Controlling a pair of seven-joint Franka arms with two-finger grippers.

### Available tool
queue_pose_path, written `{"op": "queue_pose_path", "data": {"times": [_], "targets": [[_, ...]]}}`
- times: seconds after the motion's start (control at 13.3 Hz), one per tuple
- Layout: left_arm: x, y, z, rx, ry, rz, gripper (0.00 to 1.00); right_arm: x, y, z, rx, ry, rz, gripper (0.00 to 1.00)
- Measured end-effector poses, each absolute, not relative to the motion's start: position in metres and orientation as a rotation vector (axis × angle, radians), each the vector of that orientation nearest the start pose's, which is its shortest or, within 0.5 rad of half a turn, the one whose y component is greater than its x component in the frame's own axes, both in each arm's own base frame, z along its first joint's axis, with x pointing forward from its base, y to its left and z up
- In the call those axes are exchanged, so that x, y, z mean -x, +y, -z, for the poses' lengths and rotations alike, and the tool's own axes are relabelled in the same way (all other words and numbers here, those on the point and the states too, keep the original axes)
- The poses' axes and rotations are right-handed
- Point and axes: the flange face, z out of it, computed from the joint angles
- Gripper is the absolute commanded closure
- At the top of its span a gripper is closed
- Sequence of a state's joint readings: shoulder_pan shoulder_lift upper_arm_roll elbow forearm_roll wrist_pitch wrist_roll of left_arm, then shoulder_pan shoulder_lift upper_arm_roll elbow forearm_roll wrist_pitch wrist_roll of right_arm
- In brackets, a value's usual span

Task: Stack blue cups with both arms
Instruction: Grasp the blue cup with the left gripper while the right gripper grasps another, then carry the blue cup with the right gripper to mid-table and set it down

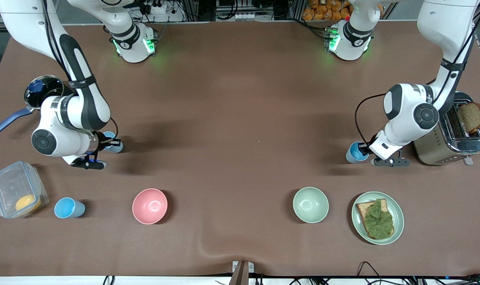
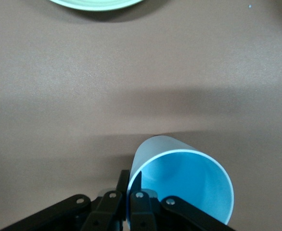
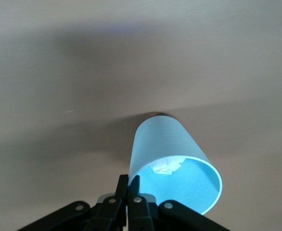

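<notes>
Pinching blue cups' rims: left claw [image 2: 127, 192], right claw [image 3: 127, 185]; paper scrap [image 3: 166, 166] inside right's.

Three light-blue cups: one at the right gripper [image 1: 114, 143], one at the left gripper [image 1: 356, 152], one free [image 1: 67, 208] at 9 o'clock of the pink bowl [image 1: 149, 206]. At 3 o'clock of that sits a pale green bowl [image 1: 310, 204], then a green plate [image 1: 397, 211] under green-topped toast [image 1: 376, 219]. The tablecloth [image 1: 240, 118] is plain brown. The arms are white with black bands, the toaster [image 1: 450, 140] silver.
</notes>
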State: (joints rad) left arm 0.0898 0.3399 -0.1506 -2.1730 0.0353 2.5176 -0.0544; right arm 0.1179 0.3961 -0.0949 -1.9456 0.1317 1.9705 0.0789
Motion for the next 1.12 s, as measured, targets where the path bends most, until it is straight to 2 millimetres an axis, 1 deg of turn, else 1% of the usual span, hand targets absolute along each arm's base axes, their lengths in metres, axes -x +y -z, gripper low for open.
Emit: {"op": "queue_pose_path", "data": {"times": [0.15,0.22,0.3,0.45,0.6,0.75,0.82,0.9,0.97,1.12], "targets": [[-0.564,-0.035,-0.238,3.171,0.042,0.016,1.0,-0.583,0.054,-0.272,2.999,0.247,-0.573,1.0],[-0.566,-0.035,-0.239,3.171,0.042,0.023,1.0,-0.586,0.076,-0.279,2.99,0.286,-0.567,1.0],[-0.568,-0.035,-0.242,3.172,0.043,0.034,1.0,-0.586,0.103,-0.285,2.978,0.333,-0.56,1.0],[-0.574,-0.039,-0.249,3.172,0.052,0.049,1.0,-0.582,0.166,-0.294,2.938,0.442,-0.56,1.0],[-0.582,-0.044,-0.26,3.171,0.066,0.042,1.0,-0.575,0.231,-0.3,2.905,0.552,-0.568,1.0],[-0.591,-0.047,-0.274,3.169,0.073,0.016,1.0,-0.571,0.29,-0.297,2.894,0.65,-0.568,1.0],[-0.596,-0.049,-0.282,3.169,0.079,0.003,1.0,-0.57,0.315,-0.294,2.89,0.69,-0.567,1.0],[-0.6,-0.053,-0.29,3.169,0.087,-0.007,1.0,-0.568,0.335,-0.289,2.887,0.721,-0.569,1.0],[-0.605,-0.057,-0.3,3.169,0.099,-0.015,1.0,-0.567,0.349,-0.281,2.888,0.742,-0.571,1.0],[-0.614,-0.07,-0.32,3.167,0.131,-0.022,1.0,-0.566,0.365,-0.263,2.887,0.757,-0.547,1.0]]}}
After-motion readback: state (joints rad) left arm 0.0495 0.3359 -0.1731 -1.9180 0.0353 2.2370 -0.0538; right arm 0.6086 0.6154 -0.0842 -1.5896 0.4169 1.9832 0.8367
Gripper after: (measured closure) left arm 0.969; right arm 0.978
